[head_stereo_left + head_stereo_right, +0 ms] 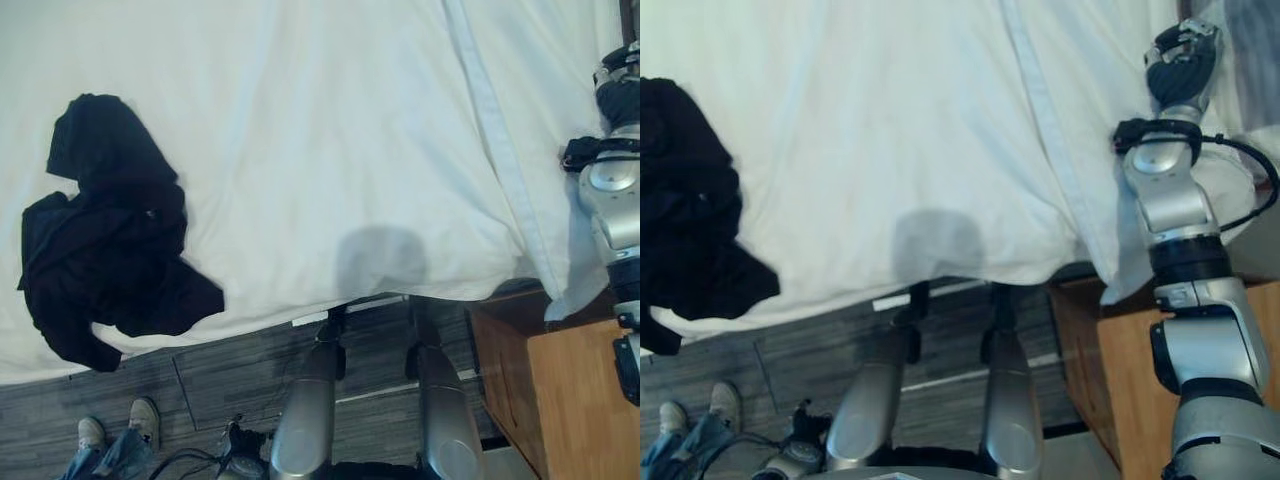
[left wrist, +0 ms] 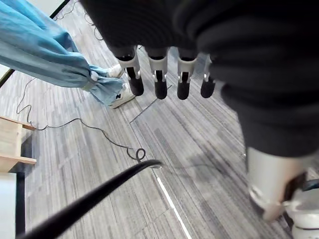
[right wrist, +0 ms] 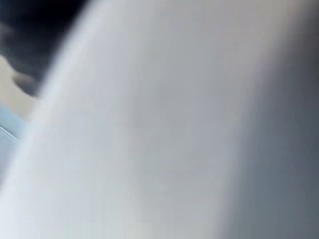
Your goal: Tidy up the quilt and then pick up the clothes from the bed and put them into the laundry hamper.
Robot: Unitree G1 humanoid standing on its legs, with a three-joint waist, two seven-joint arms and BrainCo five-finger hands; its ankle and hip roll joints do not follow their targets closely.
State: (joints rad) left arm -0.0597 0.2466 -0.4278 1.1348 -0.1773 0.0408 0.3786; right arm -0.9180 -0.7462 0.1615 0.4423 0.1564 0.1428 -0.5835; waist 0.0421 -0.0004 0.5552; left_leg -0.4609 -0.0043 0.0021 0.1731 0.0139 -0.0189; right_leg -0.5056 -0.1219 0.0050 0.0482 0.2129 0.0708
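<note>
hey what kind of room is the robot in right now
Most likely a bedroom. A bed under a white quilt fills most of the head views, black clothes lie crumpled on it, and a wooden bedside cabinet stands beside it on grey plank flooring.

At the side of the bed you look down on grey wood-look plank flooring (image 1: 230, 375) with a pale seam running across it. A wooden bedside cabinet (image 1: 565, 400) stands on the right, its top partly under hanging white bedding. At the lower left a person (image 2: 55, 59) stands in blue jeans and light sneakers (image 1: 120, 428). A thin black cord (image 2: 89, 132) trails across the floor near them.
</note>
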